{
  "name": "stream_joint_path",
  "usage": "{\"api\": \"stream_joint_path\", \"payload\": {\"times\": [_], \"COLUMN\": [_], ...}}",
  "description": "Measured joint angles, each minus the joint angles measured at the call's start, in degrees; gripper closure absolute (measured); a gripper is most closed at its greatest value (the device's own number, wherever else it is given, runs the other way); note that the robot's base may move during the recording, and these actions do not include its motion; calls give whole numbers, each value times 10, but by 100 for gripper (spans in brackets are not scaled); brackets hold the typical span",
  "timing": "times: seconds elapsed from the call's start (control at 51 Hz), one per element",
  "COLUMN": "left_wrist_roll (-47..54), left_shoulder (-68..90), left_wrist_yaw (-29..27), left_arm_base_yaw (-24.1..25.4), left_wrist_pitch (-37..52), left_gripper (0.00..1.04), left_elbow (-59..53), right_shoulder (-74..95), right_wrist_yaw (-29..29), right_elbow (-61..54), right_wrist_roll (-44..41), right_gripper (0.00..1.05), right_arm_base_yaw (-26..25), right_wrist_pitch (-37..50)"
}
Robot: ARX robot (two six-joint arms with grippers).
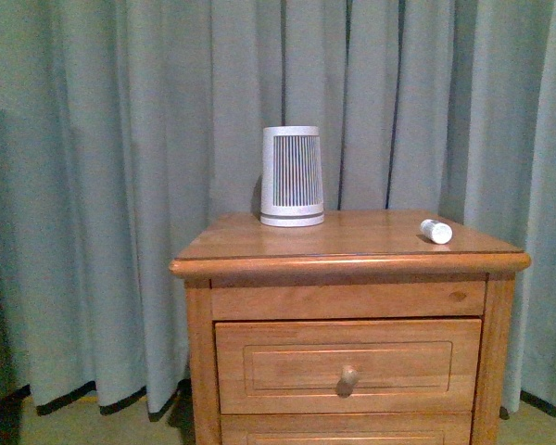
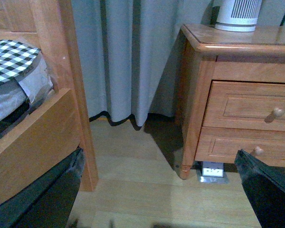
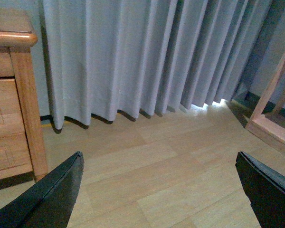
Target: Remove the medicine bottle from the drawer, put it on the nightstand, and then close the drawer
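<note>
The small white medicine bottle (image 1: 435,231) lies on its side on the nightstand (image 1: 352,264), near the top's right front corner. The upper drawer (image 1: 347,365) is shut, its round knob facing me; the left wrist view shows that drawer (image 2: 249,105) shut too. Neither arm shows in the front view. My left gripper (image 2: 159,164) is open, low over the floor to the left of the nightstand (image 2: 199,95), holding nothing. My right gripper (image 3: 159,161) is open and empty above the floor, to the right of the nightstand (image 3: 23,95).
A large white slatted cylinder (image 1: 292,176) stands at the back of the nightstand top. Grey curtains (image 1: 120,185) hang behind. A wooden bed frame (image 2: 61,118) with checked bedding stands on the left. A wooden frame (image 3: 275,104) stands at the far right. A floor socket (image 2: 213,171) sits under the nightstand.
</note>
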Motion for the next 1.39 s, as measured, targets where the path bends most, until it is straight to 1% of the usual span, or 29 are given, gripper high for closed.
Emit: {"api": "stream_joint_path", "payload": {"times": [0.02,0.039,0.059,0.098,0.137,0.176,0.235,0.274,0.294,0.333,0.353,0.392,0.411,0.451,0.47,0.509,0.94,0.96,1.019,1.058,1.156,1.195,1.234,1.391], "left_wrist_roll": [0,0,0,0,0,0,0,0,0,0,0,0,0,0,0,0,0,0,0,0,0,0,0,0], "left_shoulder": [0,0,0,0,0,0,0,0,0,0,0,0,0,0,0,0,0,0,0,0,0,0,0,0], "left_wrist_yaw": [0,0,0,0,0,0,0,0,0,0,0,0,0,0,0,0,0,0,0,0,0,0,0,0], "left_arm_base_yaw": [0,0,0,0,0,0,0,0,0,0,0,0,0,0,0,0,0,0,0,0,0,0,0,0], "left_wrist_pitch": [0,0,0,0,0,0,0,0,0,0,0,0,0,0,0,0,0,0,0,0,0,0,0,0], "left_gripper": [7,7,7,7,7,7,7,7,7,7,7,7,7,7,7,7,7,7,7,7,7,7,7,7], "left_elbow": [0,0,0,0,0,0,0,0,0,0,0,0,0,0,0,0,0,0,0,0,0,0,0,0], "right_shoulder": [-4,-8,-9,-17,-21,-23,-27,-30,-31,-35,-37,-38,-39,-40,-40,-40,-40,-40,-40,-40,-40,-40,-40,-40], "right_wrist_yaw": [-57,-128,-143,-231,-309,-339,-347,-336,-330,-296,-271,-251,-250,-247,-244,-243,-241,-241,-241,-241,-241,-241,-241,-241], "right_elbow": [0,0,0,0,0,0,0,0,0,0,0,0,0,0,0,0,0,0,0,0,0,0,0,0], "right_wrist_roll": [9,19,21,32,39,43,48,50,50,51,51,52,52,52,52,51,52,52,52,52,52,52,52,52], "right_gripper": [13,17,18,25,32,37,47,57,61,68,72,78,82,90,96,103,101,96,86,75,58,53,42,16], "right_arm_base_yaw": [-20,-44,-49,-69,-70,-66,-51,-40,-35,-14,8,35,46,56,57,59,60,60,60,60,60,61,60,60], "right_wrist_pitch": [-2,-5,-6,-9,-13,-16,-20,-23,-24,-29,-31,-32,-32,-32,-32,-32,-32,-32,-32,-32,-32,-32,-32,-32]}}
